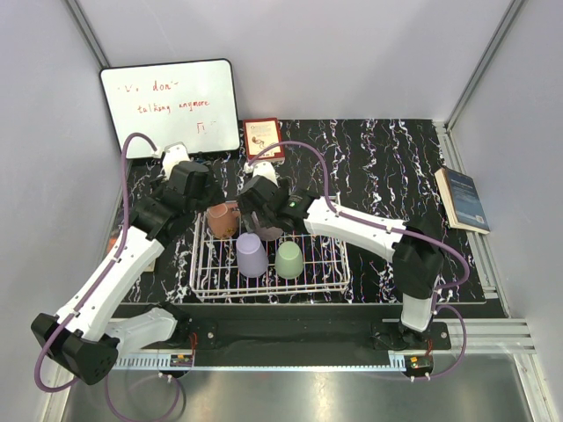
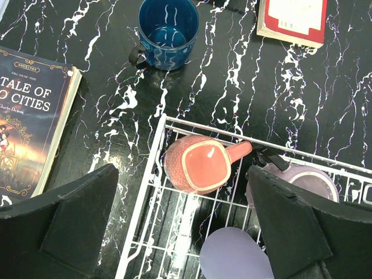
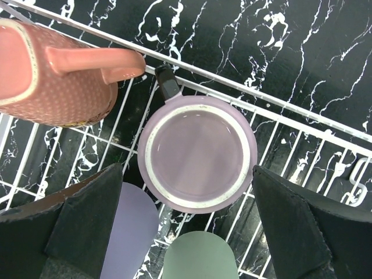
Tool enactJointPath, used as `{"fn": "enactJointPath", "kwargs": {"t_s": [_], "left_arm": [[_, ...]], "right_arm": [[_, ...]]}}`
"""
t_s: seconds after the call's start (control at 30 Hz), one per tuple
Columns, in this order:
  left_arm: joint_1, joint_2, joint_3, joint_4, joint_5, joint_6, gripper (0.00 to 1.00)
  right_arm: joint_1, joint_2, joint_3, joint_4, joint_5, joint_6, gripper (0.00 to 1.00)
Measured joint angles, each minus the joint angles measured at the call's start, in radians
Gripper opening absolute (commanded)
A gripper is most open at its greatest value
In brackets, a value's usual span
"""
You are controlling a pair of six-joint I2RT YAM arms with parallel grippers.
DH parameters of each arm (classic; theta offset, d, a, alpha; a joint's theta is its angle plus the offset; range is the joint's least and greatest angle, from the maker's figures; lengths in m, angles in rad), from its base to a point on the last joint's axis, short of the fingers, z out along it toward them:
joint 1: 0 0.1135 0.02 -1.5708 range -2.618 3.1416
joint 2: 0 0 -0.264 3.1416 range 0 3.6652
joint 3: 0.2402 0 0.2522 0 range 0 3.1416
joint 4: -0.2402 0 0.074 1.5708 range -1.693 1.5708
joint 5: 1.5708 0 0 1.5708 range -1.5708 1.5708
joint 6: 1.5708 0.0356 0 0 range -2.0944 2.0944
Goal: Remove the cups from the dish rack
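Marbled table (image 1: 387, 167), cups (image 1: 252, 255) in rack (image 1: 325, 268), left pincer (image 2: 183, 197), right pincer (image 3: 186, 192) wide

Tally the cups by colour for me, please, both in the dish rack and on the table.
Salmon-pink cup: 1
Mauve cup: 1
Lavender cup: 1
Light green cup: 1
Dark blue cup: 1, outside the dish rack
Total: 5

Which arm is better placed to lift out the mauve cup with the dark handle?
Right. The right pincer, open, hangs straight above the mauve cup, framing it on both sides. The left pincer, also open, is centred over the pink cup instead.
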Motion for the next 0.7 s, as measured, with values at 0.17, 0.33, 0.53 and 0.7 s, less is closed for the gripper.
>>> {"fn": "enactJointPath", "kwargs": {"t_s": [0.17,0.33,0.53,0.7], "left_arm": [[0.0,0.0,0.0,0.002,0.0,0.0,0.99],[0.0,0.003,0.0,0.004,0.004,-0.002,0.99],[0.0,0.011,-0.016,0.012,0.008,-0.006,0.99],[0.0,0.013,-0.017,0.018,0.011,-0.008,0.99]], "right_arm": [[0.0,0.0,-0.001,-0.003,0.003,0.005,1.0],[0.0,0.039,0.015,-0.006,0.011,0.006,1.0],[-0.002,0.106,0.027,-0.013,0.009,0.01,1.0],[-0.008,0.11,0.027,-0.015,-0.004,0.013,0.91]]}}
